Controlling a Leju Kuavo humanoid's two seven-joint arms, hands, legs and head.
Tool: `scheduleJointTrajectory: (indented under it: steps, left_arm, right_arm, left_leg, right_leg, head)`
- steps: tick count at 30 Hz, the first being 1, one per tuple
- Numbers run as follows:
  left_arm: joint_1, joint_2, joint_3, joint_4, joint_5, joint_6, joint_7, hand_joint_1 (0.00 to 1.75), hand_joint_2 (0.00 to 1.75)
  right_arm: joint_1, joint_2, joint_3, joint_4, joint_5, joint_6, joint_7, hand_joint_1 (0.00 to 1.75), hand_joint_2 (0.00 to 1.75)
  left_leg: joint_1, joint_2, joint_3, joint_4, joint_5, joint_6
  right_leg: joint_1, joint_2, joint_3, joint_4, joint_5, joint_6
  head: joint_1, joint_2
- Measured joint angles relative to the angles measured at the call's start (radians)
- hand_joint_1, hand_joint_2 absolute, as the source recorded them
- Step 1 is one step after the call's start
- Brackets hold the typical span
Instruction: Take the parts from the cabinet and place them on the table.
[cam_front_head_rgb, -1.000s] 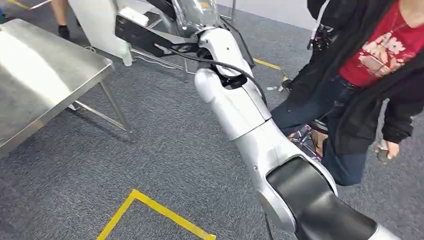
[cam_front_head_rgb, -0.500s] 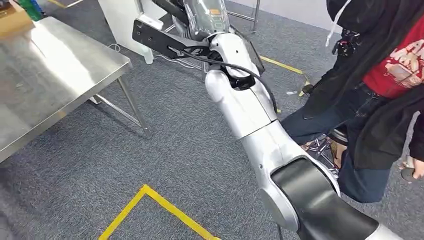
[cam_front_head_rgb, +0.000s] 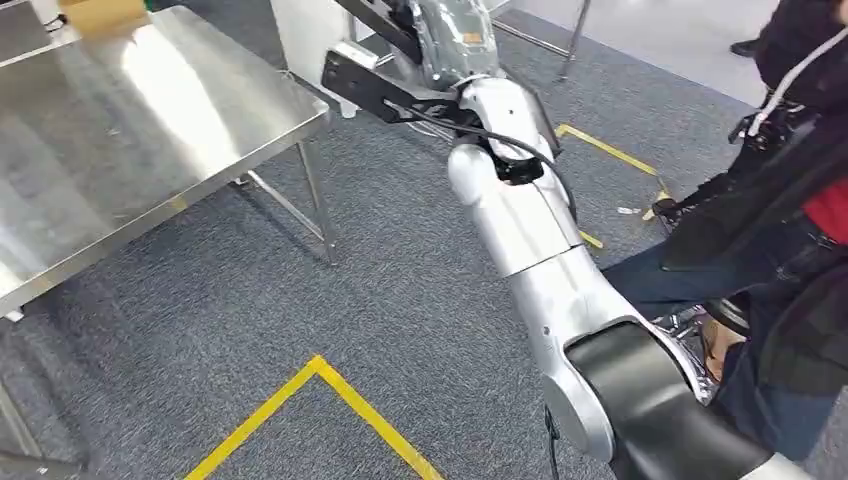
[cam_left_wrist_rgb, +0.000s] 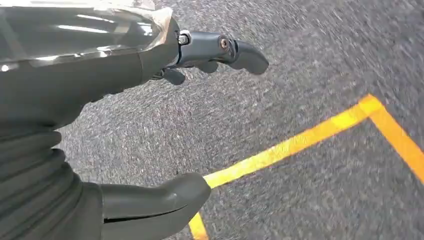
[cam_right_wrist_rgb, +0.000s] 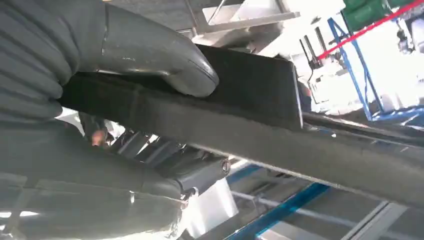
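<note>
The steel table (cam_front_head_rgb: 150, 120) takes up the left of the head view, its near-right corner jutting toward the robot above a slanted leg (cam_front_head_rgb: 318, 205). A cardboard box (cam_front_head_rgb: 100, 12) sits at its far edge. On the grey carpet below, yellow floor tape (cam_front_head_rgb: 320, 400) forms an angle.

The left hand (cam_left_wrist_rgb: 100, 125) hangs low over that carpet and tape in its wrist view, thumb and fingers apart with nothing between them.

To the right, the silver right arm (cam_front_head_rgb: 530, 240) reaches forward, and the right hand (cam_right_wrist_rgb: 115, 75) clamps a long black part (cam_front_head_rgb: 375, 90): its thumb presses on the flat dark face while the fingers wrap the other side. The part hangs in the air just beyond the table's right edge, not yet over the top.

The risks, as I judge them: the part is long and seems gripped near one end, so its free end could strike the table's corner or edge as the arm swings across, or it could twist in the grip and slip. Setting it down too close to the right edge could leave it overhanging.

A white unit (cam_front_head_rgb: 300, 40) stands behind the part, and a person in a dark jacket (cam_front_head_rgb: 770, 230) crouches close at the far right, near the arm's elbow.
</note>
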Motion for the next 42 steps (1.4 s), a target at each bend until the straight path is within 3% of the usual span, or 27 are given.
scheduleJointTrajectory:
  steps: [1, 2, 4, 5, 6, 10, 12, 13, 15, 16, 17, 19, 20, 21, 25, 26, 28, 30, 31, 32, 33, 35, 36, 37, 40, 41, 42]
  left_arm:
    - [0.001, 0.0, -0.001, 0.0, -0.003, 0.0, 0.002, 0.0, 1.75]
    - [0.002, 0.0, -0.002, 0.0, -0.004, 0.0, 0.003, 0.0, 1.75]
    - [0.003, 0.0, -0.006, 0.0, -0.004, 0.0, 0.004, 0.0, 1.75]
    - [0.002, 0.0, -0.01, 0.0, -0.005, 0.0, 0.004, 0.0, 1.75]
    - [0.001, 0.0, -0.011, 0.0, -0.005, 0.001, 0.004, 0.0, 1.75]
    - [0.005, 0.002, -0.011, 0.0, -0.006, 0.002, 0.005, 0.0, 1.75]
    - [0.005, 0.003, -0.011, 0.001, -0.006, 0.003, 0.005, 0.0, 1.75]
    - [0.003, 0.003, -0.011, 0.001, -0.006, 0.003, 0.005, 0.0, 1.75]
    - [0.003, 0.002, -0.011, 0.001, -0.007, 0.003, 0.005, 0.0, 1.75]
    - [0.004, 0.002, -0.011, 0.001, -0.007, 0.003, 0.005, 0.0, 1.75]
    - [0.004, 0.002, -0.011, 0.001, -0.007, 0.003, 0.005, 0.0, 1.75]
    - [0.004, 0.005, -0.011, 0.0, -0.007, 0.003, 0.005, 0.0, 1.75]
    - [0.004, 0.006, -0.011, 0.0, -0.007, 0.003, 0.005, 0.0, 1.75]
    - [0.002, 0.006, -0.011, 0.0, -0.007, 0.003, 0.005, 0.0, 1.75]
    - [0.0, 0.007, -0.011, 0.0, -0.009, 0.003, 0.005, 0.0, 1.75]
    - [0.0, 0.006, -0.012, 0.0, -0.012, 0.003, 0.006, 0.0, 1.75]
    - [-0.001, 0.005, -0.015, 0.0, -0.016, 0.002, 0.01, 0.0, 1.75]
    - [-0.005, 0.006, -0.016, 0.0, -0.024, 0.002, 0.011, 0.0, 1.75]
    - [-0.006, 0.006, -0.017, 0.0, -0.026, 0.001, 0.013, 0.0, 1.75]
    - [-0.006, 0.005, -0.018, 0.001, -0.027, 0.0, 0.015, 0.0, 1.75]
    - [-0.006, 0.005, -0.018, 0.001, -0.029, 0.0, 0.018, 0.0, 1.75]
    - [-0.007, 0.002, -0.021, 0.001, -0.035, 0.0, 0.019, 0.0, 1.75]
    - [-0.008, 0.001, -0.023, 0.001, -0.037, 0.0, 0.02, 0.0, 1.75]
    - [-0.011, 0.001, -0.024, 0.001, -0.041, 0.0, 0.021, 0.0, 1.75]
    - [-0.01, 0.0, -0.025, 0.001, -0.045, 0.0, 0.022, 0.0, 1.75]
    - [-0.009, 0.002, -0.025, 0.001, -0.046, 0.0, 0.022, 0.0, 1.75]
    - [-0.009, 0.002, -0.025, 0.002, -0.047, -0.001, 0.023, 0.0, 1.75]
  right_arm:
    - [0.008, -0.01, -0.002, 0.0, 0.0, 0.002, -0.002, 1.75, 1.75]
    - [0.014, -0.015, -0.002, 0.0, 0.0, 0.002, -0.002, 1.75, 1.75]
    - [0.014, -0.02, -0.004, 0.0, 0.0, 0.002, -0.002, 1.75, 1.75]
    - [0.012, -0.021, -0.004, 0.0, 0.0, 0.002, -0.003, 1.75, 1.75]
    - [0.012, -0.025, -0.004, 0.0, -0.001, 0.003, -0.004, 1.75, 1.75]
    - [0.011, -0.025, -0.002, 0.0, -0.003, 0.013, -0.007, 1.75, 1.75]
    - [0.008, -0.023, -0.003, 0.0, -0.003, 0.014, -0.008, 1.75, 1.75]
    - [0.008, -0.023, -0.003, 0.0, -0.003, 0.014, -0.008, 1.75, 1.75]
    - [0.01, -0.024, -0.002, 0.0, -0.005, 0.016, -0.008, 1.75, 1.75]
    - [0.012, -0.024, -0.002, 0.001, -0.005, 0.016, -0.009, 1.75, 1.75]
    - [0.013, -0.024, -0.002, 0.001, -0.005, 0.016, -0.009, 1.75, 1.75]
    - [0.013, -0.024, -0.002, 0.001, -0.005, 0.016, -0.009, 1.75, 1.75]
    - [0.012, -0.024, -0.002, 0.0, -0.005, 0.016, -0.009, 1.75, 1.75]
    - [0.011, -0.024, -0.002, 0.0, -0.005, 0.016, -0.009, 1.75, 1.75]
    - [0.008, -0.026, -0.001, 0.0, -0.005, 0.016, -0.009, 1.75, 1.75]
    - [0.007, -0.027, -0.001, 0.0, -0.005, 0.016, -0.009, 1.75, 1.75]
    - [0.006, -0.035, -0.003, 0.0, -0.006, 0.016, -0.009, 1.75, 1.75]
    - [0.014, -0.045, -0.005, 0.0, -0.01, 0.016, -0.009, 1.75, 1.75]
    - [0.02, -0.052, -0.005, 0.0, -0.01, 0.016, -0.009, 1.75, 1.75]
    - [0.025, -0.057, -0.005, 0.0, -0.01, 0.016, -0.009, 1.75, 1.75]
    - [0.027, -0.062, -0.006, 0.0, -0.011, 0.016, -0.009, 1.75, 1.75]
    - [0.026, -0.067, -0.01, 0.0, -0.011, 0.016, -0.009, 1.75, 1.75]
    - [0.026, -0.07, -0.01, 0.0, -0.011, 0.016, -0.009, 1.75, 1.75]
    - [0.025, -0.074, -0.01, 0.0, -0.012, 0.016, -0.01, 1.75, 1.75]
    - [0.027, -0.077, -0.009, 0.0, -0.015, 0.02, -0.015, 1.75, 1.75]
    - [0.026, -0.077, -0.009, 0.0, -0.016, 0.021, -0.014, 1.75, 1.75]
    - [0.024, -0.079, -0.01, 0.0, -0.018, 0.023, -0.014, 1.75, 1.75]
  left_leg:
    - [0.0, -0.01, 0.0, 0.0, 0.0, 0.0]
    - [0.0, -0.021, 0.0, 0.001, 0.0, 0.0]
    - [0.0, -0.038, 0.0, 0.004, 0.0, -0.001]
    - [0.0, -0.047, 0.0, 0.007, -0.002, -0.004]
    - [-0.008, -0.052, -0.005, 0.014, -0.005, -0.011]
    - [0.0, -0.071, -0.011, 0.008, -0.003, -0.033]
    - [-0.002, -0.008, -0.03, 0.056, -0.039, -0.041]
    - [0.001, 0.006, -0.059, 0.118, -0.074, -0.046]
    - [0.004, 0.015, -0.143, 0.289, -0.146, -0.053]
    - [0.005, 0.016, -0.167, 0.331, -0.151, -0.056]
    - [0.007, 0.017, -0.166, 0.323, -0.135, -0.056]
    - [0.009, 0.028, -0.102, 0.193, -0.06, -0.054]
    - [0.009, 0.048, -0.049, 0.094, -0.017, -0.051]
    - [0.005, 0.093, -0.009, 0.022, -0.007, -0.048]
    - [-0.01, 0.054, -0.013, 0.014, -0.009, -0.027]
    - [-0.001, 0.045, -0.005, 0.004, -0.001, -0.016]
    - [-0.001, 0.032, -0.004, 0.002, 0.002, -0.002]
    - [-0.001, 0.012, -0.005, 0.002, 0.001, 0.001]
    - [-0.002, -0.001, -0.004, 0.002, 0.001, 0.001]
    - [-0.002, -0.014, -0.004, 0.003, 0.001, 0.001]
    - [-0.002, -0.025, -0.004, 0.004, 0.001, 0.001]
    - [-0.002, -0.045, -0.003, 0.006, 0.001, -0.001]
    - [-0.002, -0.052, -0.004, 0.008, 0.0, -0.003]
    - [-0.009, -0.061, -0.011, 0.014, -0.003, -0.011]
    - [-0.001, -0.074, -0.013, 0.007, 0.001, -0.028]
    - [-0.002, -0.08, -0.015, 0.008, 0.001, -0.035]
    - [-0.002, -0.046, -0.026, 0.022, -0.012, -0.038]
  right_leg:
    - [0.0, 0.003, -0.018, 0.026, 0.001, 0.005]
    - [0.0, 0.004, -0.01, -0.002, 0.018, 0.012]
    - [-0.002, 0.011, 0.062, -0.161, 0.087, 0.029]
    - [-0.008, 0.032, 0.114, -0.266, 0.124, 0.035]
    - [-0.008, 0.051, 0.134, -0.298, 0.13, 0.029]
    - [-0.006, 0.024, 0.135, -0.302, 0.139, 0.001]
    - [-0.014, 0.011, 0.141, -0.31, 0.142, -0.015]
    - [-0.013, 0.005, 0.142, -0.309, 0.139, -0.019]
    - [-0.011, -0.01, 0.143, -0.309, 0.137, -0.021]
    - [-0.011, -0.018, 0.143, -0.309, 0.137, -0.021]
    - [-0.01, -0.025, 0.144, -0.308, 0.136, -0.022]
    - [-0.011, -0.039, 0.147, -0.308, 0.134, -0.023]
    - [-0.01, -0.046, 0.15, -0.308, 0.131, -0.019]
    - [-0.002, -0.051, 0.153, -0.308, 0.127, -0.012]
    - [0.007, -0.083, 0.16, -0.311, 0.121, 0.005]
    - [0.011, -0.082, 0.151, -0.305, 0.112, 0.013]
    - [0.002, -0.019, 0.112, -0.214, 0.069, 0.008]
    - [-0.002, -0.003, 0.029, -0.049, 0.01, 0.002]
    - [-0.001, 0.0, -0.003, 0.012, -0.003, 0.006]
    - [-0.001, 0.002, -0.012, 0.02, 0.002, 0.012]
    - [-0.001, 0.003, 0.005, -0.026, 0.027, 0.021]
    - [-0.005, 0.014, 0.085, -0.198, 0.098, 0.036]
    - [-0.009, 0.045, 0.122, -0.279, 0.125, 0.038]
    - [-0.006, 0.055, 0.137, -0.299, 0.133, 0.026]
    - [0.001, 0.036, 0.133, -0.296, 0.133, 0.009]
    - [-0.014, 0.026, 0.138, -0.307, 0.139, -0.001]
    - [-0.014, 0.018, 0.143, -0.311, 0.142, -0.006]
  head:
    - [0.0, 0.0]
    - [0.0, 0.0]
    - [0.0, 0.0]
    - [0.0, 0.0]
    - [0.0, 0.0]
    - [-0.001, 0.0]
    - [-0.006, 0.0]
    - [-0.006, 0.0]
    - [-0.006, 0.0]
    - [-0.006, 0.0]
    - [-0.006, 0.0]
    - [-0.006, 0.0]
    - [-0.006, 0.0]
    - [-0.006, 0.0]
    - [-0.001, 0.0]
    - [0.0, 0.0]
    - [0.0, 0.0]
    - [0.002, 0.0]
    - [0.002, 0.0]
    - [0.002, 0.0]
    - [0.002, 0.0]
    - [0.002, 0.0]
    - [0.003, 0.0]
    - [0.002, 0.0]
    - [0.002, 0.0]
    - [0.001, 0.0]
    - [0.002, 0.0]
